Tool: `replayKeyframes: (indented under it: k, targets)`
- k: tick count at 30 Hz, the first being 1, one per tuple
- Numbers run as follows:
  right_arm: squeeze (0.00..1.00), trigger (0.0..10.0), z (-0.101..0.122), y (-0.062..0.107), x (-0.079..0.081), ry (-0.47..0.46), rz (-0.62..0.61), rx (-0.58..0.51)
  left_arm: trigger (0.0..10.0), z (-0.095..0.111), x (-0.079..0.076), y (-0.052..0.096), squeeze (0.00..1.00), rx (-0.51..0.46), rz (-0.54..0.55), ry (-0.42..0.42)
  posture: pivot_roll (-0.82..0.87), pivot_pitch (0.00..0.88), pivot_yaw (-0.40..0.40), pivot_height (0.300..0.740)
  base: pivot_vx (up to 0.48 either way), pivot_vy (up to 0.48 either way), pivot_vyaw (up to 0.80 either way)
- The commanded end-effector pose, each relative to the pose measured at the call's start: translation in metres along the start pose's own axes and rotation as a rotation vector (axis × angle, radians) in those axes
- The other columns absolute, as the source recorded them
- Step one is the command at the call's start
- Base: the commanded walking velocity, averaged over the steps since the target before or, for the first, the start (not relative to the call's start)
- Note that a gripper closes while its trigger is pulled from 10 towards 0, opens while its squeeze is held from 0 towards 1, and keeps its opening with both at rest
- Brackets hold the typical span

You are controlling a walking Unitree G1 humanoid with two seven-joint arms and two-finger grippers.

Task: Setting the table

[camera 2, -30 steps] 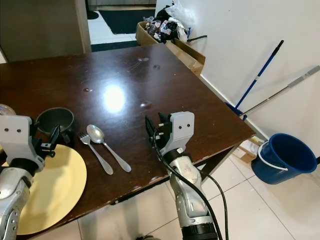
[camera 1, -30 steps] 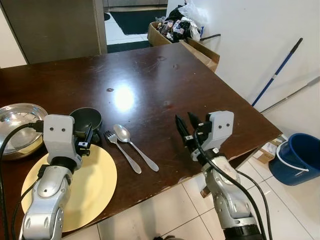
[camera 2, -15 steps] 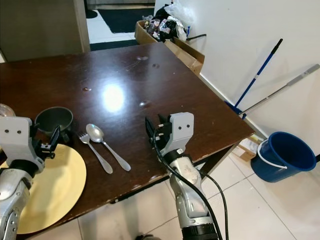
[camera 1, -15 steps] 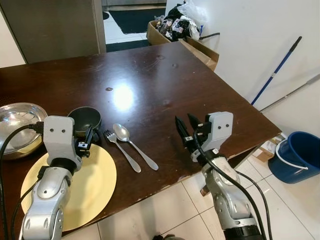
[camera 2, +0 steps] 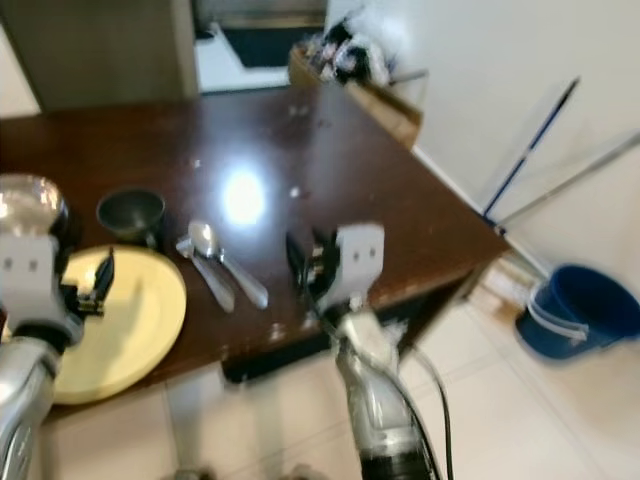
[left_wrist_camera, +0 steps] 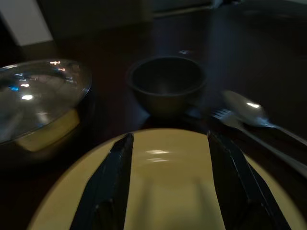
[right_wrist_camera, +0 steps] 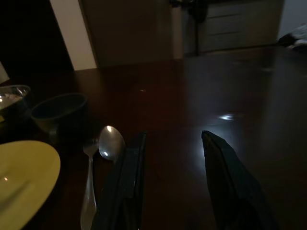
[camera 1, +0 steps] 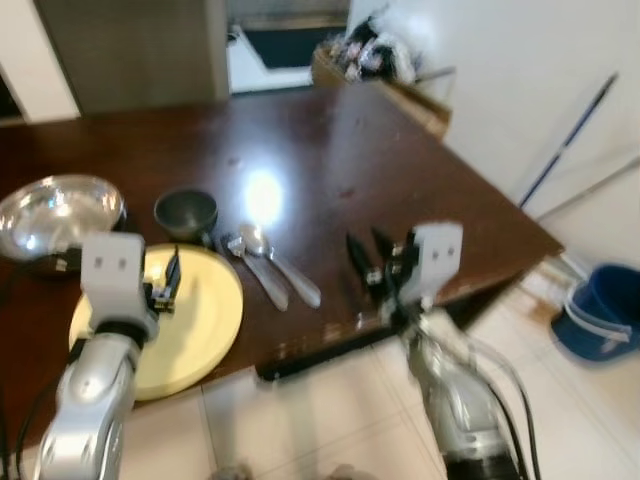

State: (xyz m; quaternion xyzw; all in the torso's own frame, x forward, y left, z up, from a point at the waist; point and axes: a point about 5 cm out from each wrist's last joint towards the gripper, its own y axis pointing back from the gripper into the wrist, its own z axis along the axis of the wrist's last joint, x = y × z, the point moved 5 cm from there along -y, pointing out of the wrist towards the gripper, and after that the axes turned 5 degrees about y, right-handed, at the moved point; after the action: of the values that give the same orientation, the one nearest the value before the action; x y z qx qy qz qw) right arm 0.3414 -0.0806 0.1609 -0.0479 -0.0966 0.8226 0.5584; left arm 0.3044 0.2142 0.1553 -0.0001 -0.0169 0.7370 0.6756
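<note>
A dark brown wooden table [camera 1: 330,130] is seen from above, with a bright light reflection near its middle; both head views are blurred. Pale floor tiles [camera 1: 330,430] are seen at the table's near edge. A white wall [camera 1: 530,70] runs along the right side, and a blue-handled pole [camera 1: 565,140] is leaned against it. A blue bucket [camera 1: 600,320] is stood on the floor at far right. A cardboard box [camera 1: 400,85] filled with dark clutter is placed beyond the table's far right corner.

On the table, a yellow plate [camera 1: 205,320] is laid at the near left edge. A shiny metal bowl [camera 1: 55,205] is set at the far left of the plate. A small dark bowl [camera 1: 186,211] is placed just beyond the plate's far rim. A fork [camera 1: 255,275] and a spoon [camera 1: 285,270] are laid side by side just right of the plate, the fork nearer to it, both apart from the plate.

The left gripper [camera 1: 170,285] is held over the plate's left part; in the left wrist view its fingers [left_wrist_camera: 112,177] are spread apart with nothing between them. The right gripper [camera 1: 368,262] is held above the table near its near edge, right of the spoon; in the right wrist view its fingers [right_wrist_camera: 127,187] are likewise parted and empty.
</note>
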Motion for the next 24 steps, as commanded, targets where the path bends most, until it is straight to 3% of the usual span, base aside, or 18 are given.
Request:
replayKeyframes:
  k: [1, 12, 24]
  targets:
    - [0.00, 10.0, -0.0054, 0.0035, -0.0028, -0.008, -0.014, 0.020, 10.0, -0.0011, -0.0013, 0.0006, 0.00, 0.009, -0.003, -0.003, -0.01, 0.027, -0.029, 0.740, -0.371, 0.000, 0.00]
    - [0.00, 10.0, -0.0058, 0.0031, -0.0020, -0.012, -0.013, 0.021, 10.0, -0.0008, -0.0012, 0.0004, 0.00, 0.009, -0.005, -0.002, -0.01, 0.026, -0.026, 0.740, -0.370, 0.000, 0.00]
    - [0.00, 10.0, -0.0052, 0.0028, -0.0012, -0.028, -0.011, 0.018, 10.0, -0.0007, -0.0012, 0.0008, 0.00, 0.012, -0.005, -0.002, -0.01, 0.028, -0.025, 0.740, -0.371, 0.000, 0.63]
